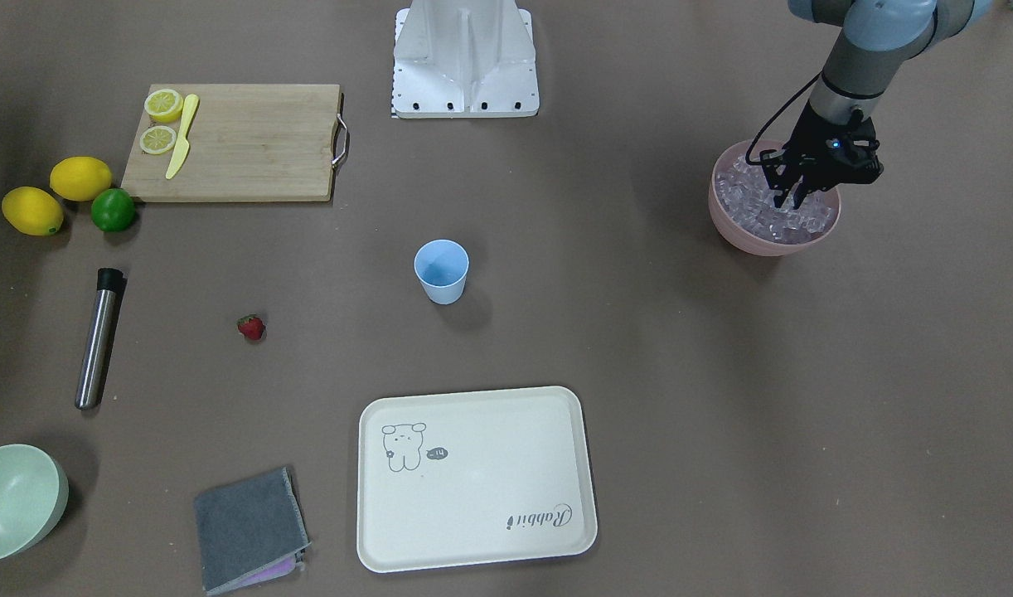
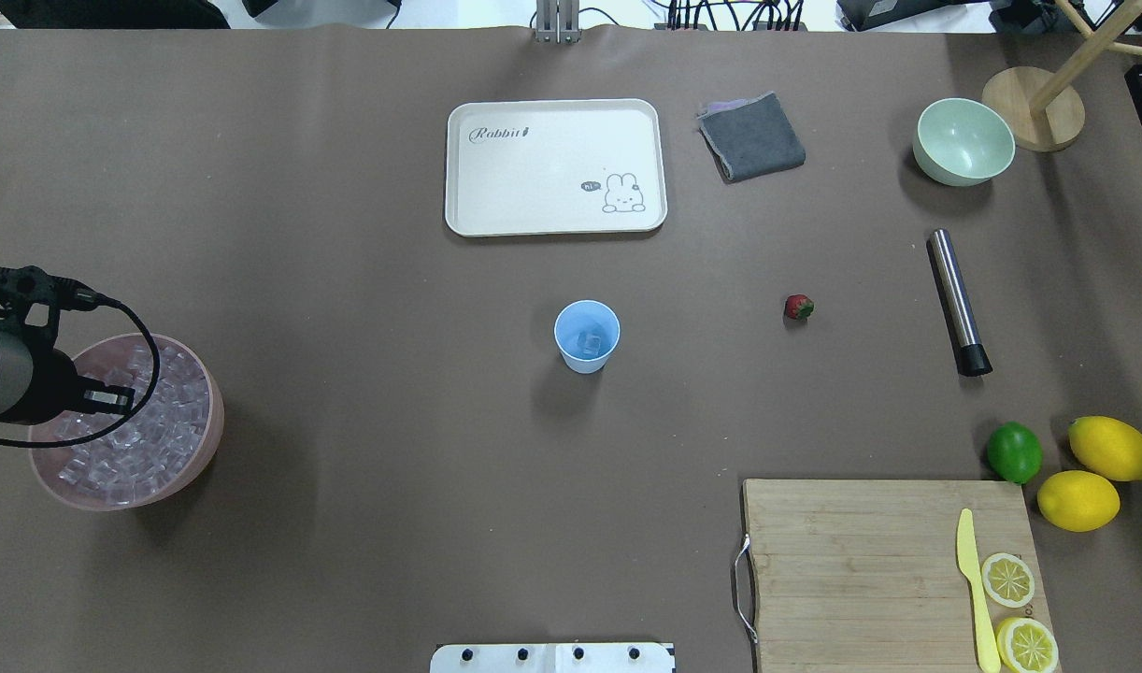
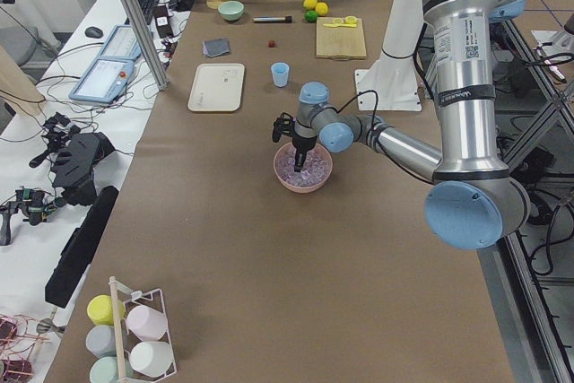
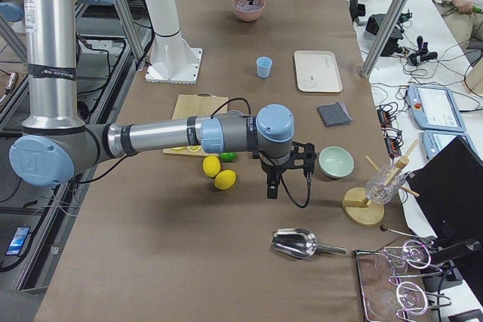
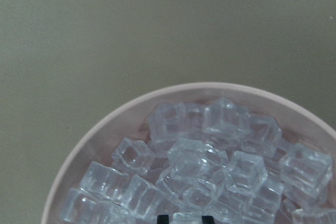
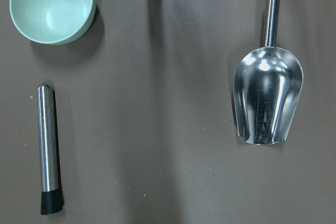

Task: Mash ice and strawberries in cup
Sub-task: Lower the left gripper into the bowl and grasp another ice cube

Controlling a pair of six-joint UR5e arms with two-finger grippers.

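Note:
The light-blue cup (image 1: 441, 271) stands upright at the table's middle, with a few ice cubes inside it in the overhead view (image 2: 587, 343). The strawberry (image 1: 251, 327) lies alone on the table, apart from the cup. A pink bowl (image 1: 732, 235) holds many ice cubes (image 5: 210, 156). My left gripper (image 1: 788, 201) reaches down into this bowl. In the left wrist view its fingertips (image 5: 163, 218) sit close together with a cube between them. My right gripper (image 4: 272, 192) hangs above the table near the lemons; I cannot tell whether it is open or shut.
A steel muddler (image 1: 98, 336) lies beyond the strawberry. A cream tray (image 1: 473, 481), grey cloth (image 1: 248, 526), pale-green bowl (image 1: 13, 502), cutting board (image 1: 241, 141) with lemon halves and a knife, two lemons and a lime (image 1: 113, 210) surround the middle. A metal scoop (image 6: 268, 98) lies near the right arm.

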